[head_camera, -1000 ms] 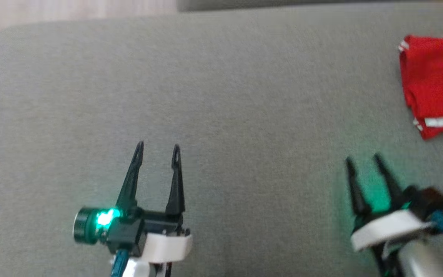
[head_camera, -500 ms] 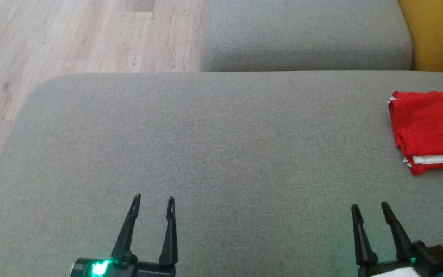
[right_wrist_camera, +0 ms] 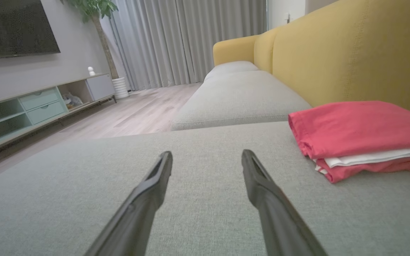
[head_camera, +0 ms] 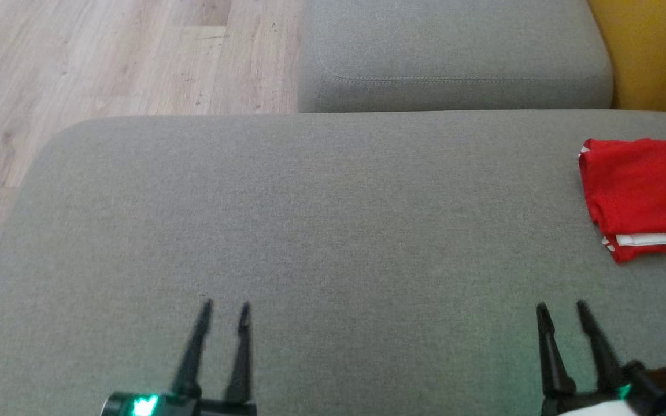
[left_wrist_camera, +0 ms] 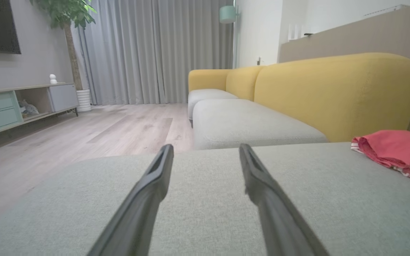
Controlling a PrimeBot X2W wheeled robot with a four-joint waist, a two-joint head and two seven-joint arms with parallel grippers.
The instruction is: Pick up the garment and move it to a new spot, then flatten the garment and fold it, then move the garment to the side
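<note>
A folded red garment [head_camera: 639,193] with white trim lies on the grey sofa cushion [head_camera: 321,219] at the far right, cut off by the head view's edge. It shows as a folded stack [right_wrist_camera: 361,137] right of the fingers in the right wrist view, and further right as a folded stack [left_wrist_camera: 393,149] in the left wrist view. My left gripper [head_camera: 224,309] hovers open and empty over the cushion's near edge. My right gripper [head_camera: 561,311] is open and empty too, below and left of the garment, apart from it.
A second grey cushion [head_camera: 454,55] lies beyond the first. The yellow sofa back [head_camera: 651,52] rises at the right. Wooden floor [head_camera: 102,58] lies past the cushion's left edge. A TV cabinet [right_wrist_camera: 30,106], curtains and a potted plant stand across the room.
The camera has tilted, so more floor and the far cushion came into view. Both grippers sit lower in the picture, and the left fingers have drawn slightly closer together.
</note>
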